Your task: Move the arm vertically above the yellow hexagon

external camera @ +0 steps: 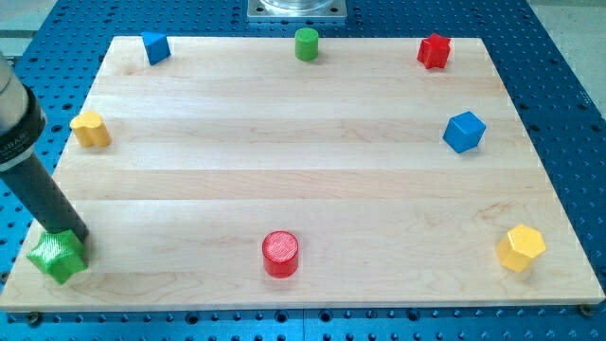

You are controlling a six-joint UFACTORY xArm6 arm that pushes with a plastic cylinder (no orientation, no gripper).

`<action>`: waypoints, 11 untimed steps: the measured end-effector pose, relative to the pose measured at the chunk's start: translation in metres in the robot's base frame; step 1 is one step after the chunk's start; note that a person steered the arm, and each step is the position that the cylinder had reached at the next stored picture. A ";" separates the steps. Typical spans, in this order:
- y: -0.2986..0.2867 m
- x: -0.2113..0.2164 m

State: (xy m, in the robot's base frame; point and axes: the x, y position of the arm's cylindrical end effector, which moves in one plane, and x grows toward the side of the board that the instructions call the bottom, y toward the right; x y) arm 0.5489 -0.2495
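Note:
The yellow hexagon [521, 248] lies at the view's bottom right of the wooden board [303, 180]. My dark rod comes in from the view's left edge and slants down; my tip [68, 234] sits at the view's bottom left, touching the top of the green star block [57, 256]. The tip is far to the left of the yellow hexagon, across the whole width of the board.
A red cylinder [280, 253] stands at bottom centre. A yellow block [90, 129] is at the left edge. A blue block [155, 46], a green cylinder [306, 44] and a red star block [434, 51] line the top. A blue cube [464, 132] is at right.

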 end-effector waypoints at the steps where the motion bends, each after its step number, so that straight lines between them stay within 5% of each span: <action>1: 0.000 0.000; 3: 0.002 -0.002; 5: 0.047 -0.076; 6: 0.100 -0.103; 9: 0.353 -0.073; 11: 0.453 -0.073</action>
